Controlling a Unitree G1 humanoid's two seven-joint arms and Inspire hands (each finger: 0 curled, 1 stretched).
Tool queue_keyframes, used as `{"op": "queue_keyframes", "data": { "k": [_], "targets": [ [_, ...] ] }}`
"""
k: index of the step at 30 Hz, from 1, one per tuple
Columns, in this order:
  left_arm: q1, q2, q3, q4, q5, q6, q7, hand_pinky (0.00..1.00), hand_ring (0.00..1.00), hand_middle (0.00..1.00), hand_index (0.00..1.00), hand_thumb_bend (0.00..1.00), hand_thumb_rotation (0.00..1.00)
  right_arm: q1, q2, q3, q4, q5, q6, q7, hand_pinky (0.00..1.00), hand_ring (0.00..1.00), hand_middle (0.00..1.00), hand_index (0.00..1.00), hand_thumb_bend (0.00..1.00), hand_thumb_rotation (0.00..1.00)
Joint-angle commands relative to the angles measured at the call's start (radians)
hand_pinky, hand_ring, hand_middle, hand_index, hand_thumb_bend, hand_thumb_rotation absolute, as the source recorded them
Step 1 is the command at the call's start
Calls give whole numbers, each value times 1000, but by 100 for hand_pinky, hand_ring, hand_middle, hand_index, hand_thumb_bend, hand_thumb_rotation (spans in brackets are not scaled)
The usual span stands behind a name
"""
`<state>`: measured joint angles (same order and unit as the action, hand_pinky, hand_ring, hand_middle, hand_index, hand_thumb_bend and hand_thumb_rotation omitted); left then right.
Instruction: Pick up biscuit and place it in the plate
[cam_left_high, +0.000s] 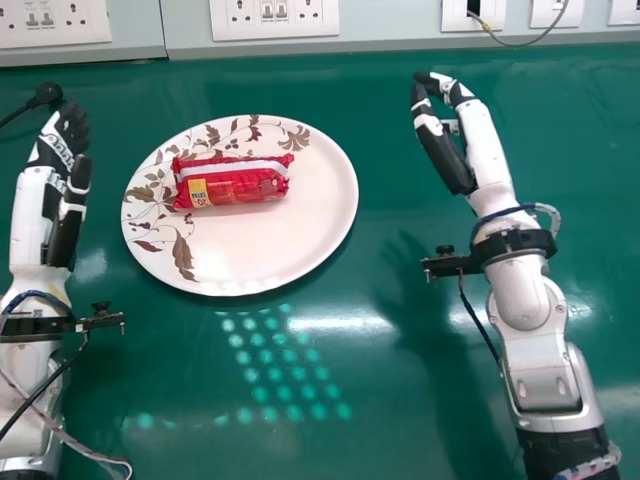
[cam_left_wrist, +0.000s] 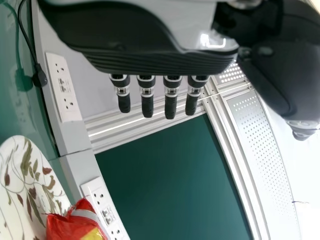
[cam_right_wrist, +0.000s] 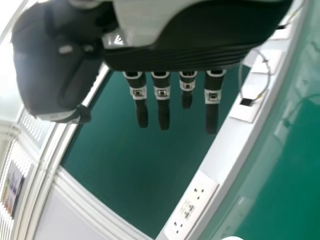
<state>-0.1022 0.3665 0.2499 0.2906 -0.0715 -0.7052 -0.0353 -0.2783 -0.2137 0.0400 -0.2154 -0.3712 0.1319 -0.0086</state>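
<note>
Glossy white arms (cam_left_high: 520, 295) carry black clamps (cam_left_high: 515, 243), blue and black cables (cam_left_high: 35, 293). The left hand (cam_left_high: 49, 165) and right hand (cam_left_high: 483, 140) have black fingers (cam_left_wrist: 170, 106) with pale bands

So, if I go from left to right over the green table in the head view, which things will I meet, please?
Left hand → plate with the biscuit on it → right hand.
</note>
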Motion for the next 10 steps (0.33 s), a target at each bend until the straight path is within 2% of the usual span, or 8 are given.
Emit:
{"op": "queue_keyframes", "data": {
  "k": [1,3,5,7,8,10],
  "targets": [
    [49,-5,17,9,-84,19,-58,100,100,98,100,100,74,33,50,-11,-19,46,-14,-24,71,83,88,87,57,39],
    [65,-7,27,-24,-162,57,-108,100,99,96,100,100,70,55,91,-18,-23,99,-40,-39,68,84,88,86,55,35],
    [79,-6,40,-55,-191,87,-126,100,97,94,98,100,70,73,117,-22,-21,138,-76,-47,69,84,89,86,52,33],
    [90,-10,47,-81,-181,101,-122,96,94,92,97,100,72,86,132,-29,-8,171,-125,-53,69,83,87,84,49,32],
    [95,-16,48,-96,-171,109,-116,90,92,91,95,100,73,92,137,-35,0,184,-146,-56,67,81,86,82,47,31],
    [103,-33,43,-122,-145,122,-98,83,89,89,93,98,73,102,144,-54,19,215,-186,-58,64,79,84,81,44,29]
  ]
}}
